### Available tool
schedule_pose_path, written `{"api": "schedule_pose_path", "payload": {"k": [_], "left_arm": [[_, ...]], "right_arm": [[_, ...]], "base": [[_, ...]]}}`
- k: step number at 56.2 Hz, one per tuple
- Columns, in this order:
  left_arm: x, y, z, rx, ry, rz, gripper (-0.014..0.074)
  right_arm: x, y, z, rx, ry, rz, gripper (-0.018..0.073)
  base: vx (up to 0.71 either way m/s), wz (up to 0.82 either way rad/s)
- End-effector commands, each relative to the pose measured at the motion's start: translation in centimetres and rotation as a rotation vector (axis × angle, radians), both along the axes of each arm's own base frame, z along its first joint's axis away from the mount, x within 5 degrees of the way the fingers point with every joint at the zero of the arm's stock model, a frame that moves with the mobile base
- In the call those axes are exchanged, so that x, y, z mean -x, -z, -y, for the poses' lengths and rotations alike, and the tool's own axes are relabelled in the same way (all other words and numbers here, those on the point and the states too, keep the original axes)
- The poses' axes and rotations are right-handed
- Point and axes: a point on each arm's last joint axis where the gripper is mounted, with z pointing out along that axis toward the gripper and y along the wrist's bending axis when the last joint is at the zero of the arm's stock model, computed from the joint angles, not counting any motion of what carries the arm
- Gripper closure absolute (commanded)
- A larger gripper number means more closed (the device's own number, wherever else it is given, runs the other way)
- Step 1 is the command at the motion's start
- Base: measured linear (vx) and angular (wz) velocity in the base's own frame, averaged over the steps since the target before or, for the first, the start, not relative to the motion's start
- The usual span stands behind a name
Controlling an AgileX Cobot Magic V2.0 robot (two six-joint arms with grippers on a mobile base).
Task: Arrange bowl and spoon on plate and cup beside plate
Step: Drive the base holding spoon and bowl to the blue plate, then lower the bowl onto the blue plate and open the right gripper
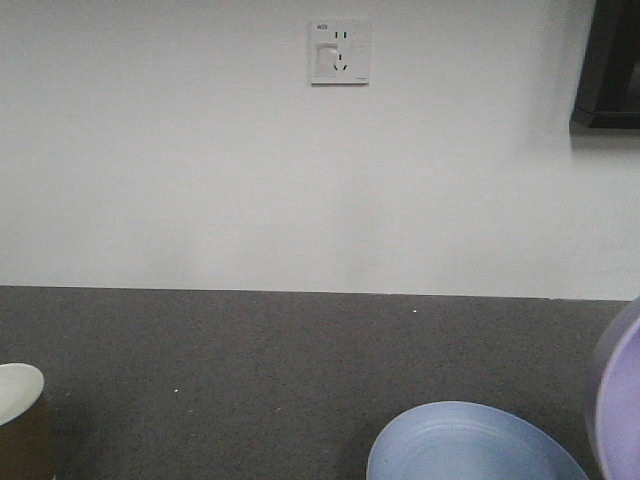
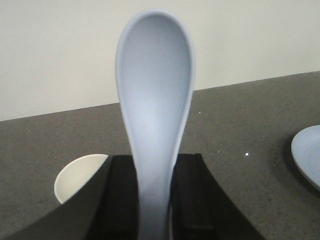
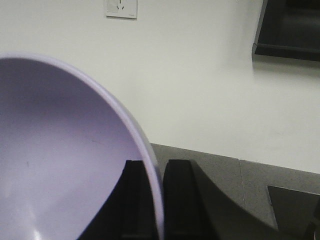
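My left gripper (image 2: 155, 195) is shut on the handle of the pale blue spoon (image 2: 155, 95), whose scoop stands upright above the grey counter. Behind its left finger the cup (image 2: 77, 175) shows its cream inside; in the front view the cup (image 1: 20, 415) sits at the bottom left. My right gripper (image 3: 156, 200) is shut on the rim of the lavender bowl (image 3: 55, 160), held tilted in the air; the bowl's edge (image 1: 618, 400) shows at the front view's right. The pale blue plate (image 1: 470, 445) lies on the counter at bottom centre-right, and its rim (image 2: 307, 155) shows at the left wrist view's right.
A white wall with a socket (image 1: 340, 52) rises behind the grey counter (image 1: 250, 350). A black appliance (image 1: 610, 65) hangs at the upper right. A dark object (image 3: 295, 210) sits on the counter at the right wrist view's lower right.
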Motion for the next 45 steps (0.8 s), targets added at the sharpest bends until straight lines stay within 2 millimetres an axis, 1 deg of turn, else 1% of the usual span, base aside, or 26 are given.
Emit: {"api": "schedule_pose_path", "payload": {"k": [1, 28, 35, 45], "left_arm": [[0.00, -1.37, 0.11, 0.036, 0.009, 0.088, 0.0596], [0.00, -1.38, 0.11, 0.036, 0.009, 0.089, 0.0596], [-0.06, -1.84, 0.11, 0.047, 0.008, 0.140, 0.0596], [-0.06, -1.78, 0.11, 0.045, 0.008, 0.133, 0.0596]], "right_arm": [[-0.01, -1.48, 0.19, -0.020, 0.023, 0.095, 0.0568], [-0.01, -1.55, 0.22, -0.021, 0.026, 0.103, 0.0568], [-0.01, -1.54, 0.22, -0.021, 0.026, 0.101, 0.0568], [-0.01, -1.55, 0.22, -0.022, 0.026, 0.102, 0.0568]], "base": [[0.06, -0.10], [0.01, -0.02], [0.00, 0.00], [0.00, 0.00]]}}
